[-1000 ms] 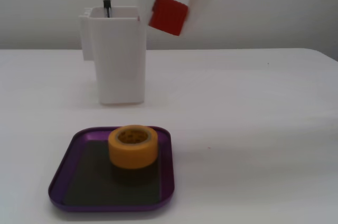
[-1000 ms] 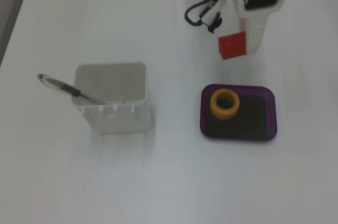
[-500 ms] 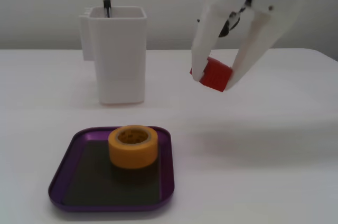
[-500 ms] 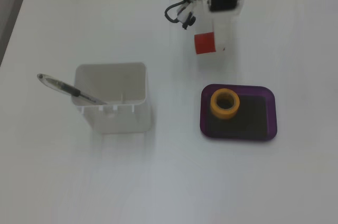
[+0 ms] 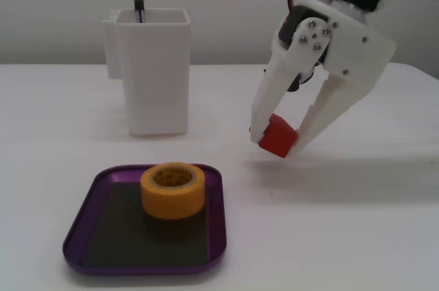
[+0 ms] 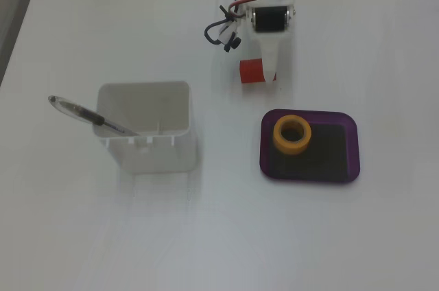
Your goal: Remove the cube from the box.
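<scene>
The red cube (image 5: 278,136) is held between the white fingers of my gripper (image 5: 280,141), a little above the white table, to the right of and behind the purple box (image 5: 217,215). In the other fixed view the cube (image 6: 252,72) sits under my gripper (image 6: 259,75), just above the box (image 6: 346,140) in the picture and outside it. The box holds only a yellow tape roll (image 5: 173,189), which also shows in the other fixed view (image 6: 292,134) in the box's left part.
A tall white square container (image 5: 151,71) with a pen (image 6: 89,117) leaning in it stands behind the box in one fixed view. It shows left of the box in the other fixed view (image 6: 147,130). The arm's wires (image 6: 223,27) hang near the wrist.
</scene>
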Robot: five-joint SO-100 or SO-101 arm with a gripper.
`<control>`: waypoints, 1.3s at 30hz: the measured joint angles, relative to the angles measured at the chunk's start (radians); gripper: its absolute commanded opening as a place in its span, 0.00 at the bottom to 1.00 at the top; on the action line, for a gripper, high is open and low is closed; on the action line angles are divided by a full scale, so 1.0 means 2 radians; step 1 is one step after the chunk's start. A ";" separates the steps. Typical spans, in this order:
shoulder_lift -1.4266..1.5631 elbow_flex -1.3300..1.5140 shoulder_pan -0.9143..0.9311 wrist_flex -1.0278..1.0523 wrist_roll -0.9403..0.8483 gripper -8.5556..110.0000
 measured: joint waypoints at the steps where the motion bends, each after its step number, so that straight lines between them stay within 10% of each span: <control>1: 0.000 0.000 0.000 -0.001 0.000 0.07; 39: 0.048 0.031 0.004 0.021 0.000 0.20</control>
